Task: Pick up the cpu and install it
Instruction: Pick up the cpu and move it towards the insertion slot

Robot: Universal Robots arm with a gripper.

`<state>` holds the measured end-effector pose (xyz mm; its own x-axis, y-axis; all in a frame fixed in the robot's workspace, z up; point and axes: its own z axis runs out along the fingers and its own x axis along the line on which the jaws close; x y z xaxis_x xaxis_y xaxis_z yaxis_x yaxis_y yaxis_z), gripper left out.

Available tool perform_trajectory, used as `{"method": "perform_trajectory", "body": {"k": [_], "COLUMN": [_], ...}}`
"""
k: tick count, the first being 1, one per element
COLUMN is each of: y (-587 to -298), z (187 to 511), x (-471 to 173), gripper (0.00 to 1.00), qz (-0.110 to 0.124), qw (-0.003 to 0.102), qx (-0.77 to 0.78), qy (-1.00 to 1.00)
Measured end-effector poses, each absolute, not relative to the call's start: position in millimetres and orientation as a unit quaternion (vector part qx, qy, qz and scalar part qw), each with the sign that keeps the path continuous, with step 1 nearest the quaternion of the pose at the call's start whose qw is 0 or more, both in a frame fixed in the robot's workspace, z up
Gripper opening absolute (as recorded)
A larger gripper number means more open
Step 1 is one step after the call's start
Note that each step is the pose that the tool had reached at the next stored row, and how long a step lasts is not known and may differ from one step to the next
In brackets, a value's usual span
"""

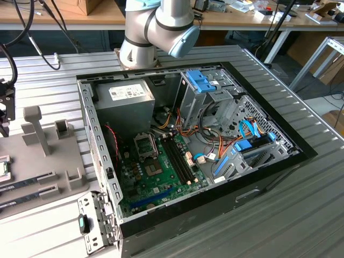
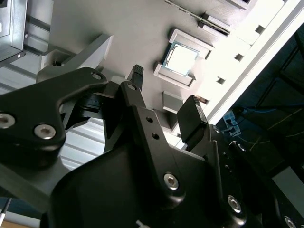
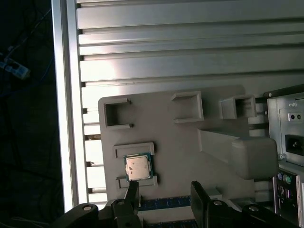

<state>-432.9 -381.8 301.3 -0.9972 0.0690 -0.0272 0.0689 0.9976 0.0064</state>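
At the exterior view's left edge, a grey fixture plate (image 1: 51,161) on the slatted aluminium table (image 1: 54,75), and on that plate the cpu (image 1: 2,168), lying flat in a shallow square nest and half cut off by the frame. In the first wrist view, the gripper (image 3: 165,190) above the same plate, fingers (image 3: 132,190) apart, nothing between them, no contact with the chip. Pick-up step in hand, by the look of it — approach made, grasp not yet. Chip nearer one finger than the other in that view, so likely some centring called for, plus a straight, gentle descent so the pads meet the thin green rim and not the nest's low walls. Tight edges around it: memory sticks (image 1: 27,180) just beside the nest, an upright grey post (image 1: 32,126) near, the table's side rail (image 3: 69,118) close by; open air above. Further to the exterior view's right, the open computer case (image 1: 88,134), well apart from the chip. Inside, the motherboard (image 1: 156,172) with its silvery cpu socket (image 1: 145,144) — hemmed between the power supply (image 1: 123,97), the memory slots (image 1: 177,156) and loose cables (image 1: 215,145), reachable mainly from overhead. Rightmost, the drive cages (image 1: 207,88).
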Motion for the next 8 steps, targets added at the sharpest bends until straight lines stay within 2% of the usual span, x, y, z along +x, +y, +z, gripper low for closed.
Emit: {"method": "perform_trajectory", "body": {"k": [8], "y": [-381.8], "z": [299.7], "x": [-432.9], "gripper": [0.56], "qz": [0.003], "qw": [0.014], "qx": [0.034], "qy": [0.999]}}
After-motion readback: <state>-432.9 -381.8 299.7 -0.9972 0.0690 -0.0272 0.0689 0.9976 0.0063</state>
